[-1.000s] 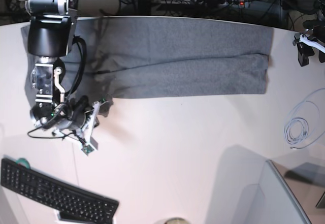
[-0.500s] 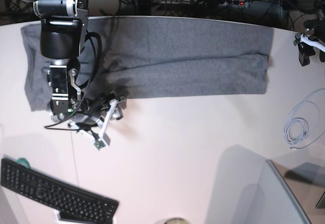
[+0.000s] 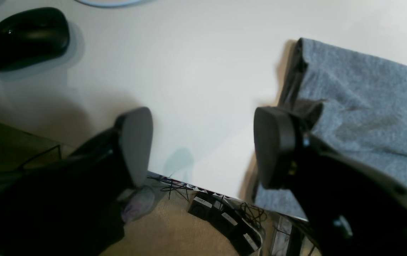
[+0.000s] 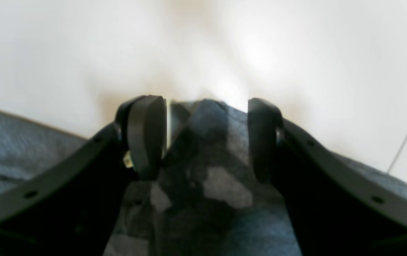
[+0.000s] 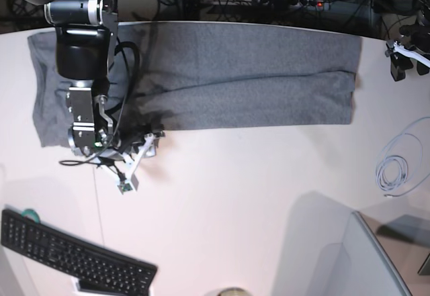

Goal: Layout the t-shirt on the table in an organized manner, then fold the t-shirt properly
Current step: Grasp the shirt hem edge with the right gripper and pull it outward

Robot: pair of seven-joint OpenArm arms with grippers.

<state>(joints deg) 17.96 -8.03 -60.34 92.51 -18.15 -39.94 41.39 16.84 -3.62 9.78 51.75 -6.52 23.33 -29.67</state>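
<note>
The grey t-shirt lies flat along the far side of the white table, folded into a long band. Its long axis runs from left to right in the base view, and the end under the right arm is wider.

Only the base view shows the whole band, the black keyboard at the near left corner and the coiled pale cable on the right.

Only the left wrist view shows a black computer mouse on the table, and the floor with cables under the table edge. In this view the left gripper has its fingers spread wide with nothing between them; one end of the t-shirt lies just beside one finger.

The right wrist view is blurred. It shows the right gripper with fingers released, parted over a dark fold of the t-shirt. I cannot tell if they touch the cloth.

I can read no writing or brand anywhere.
</note>
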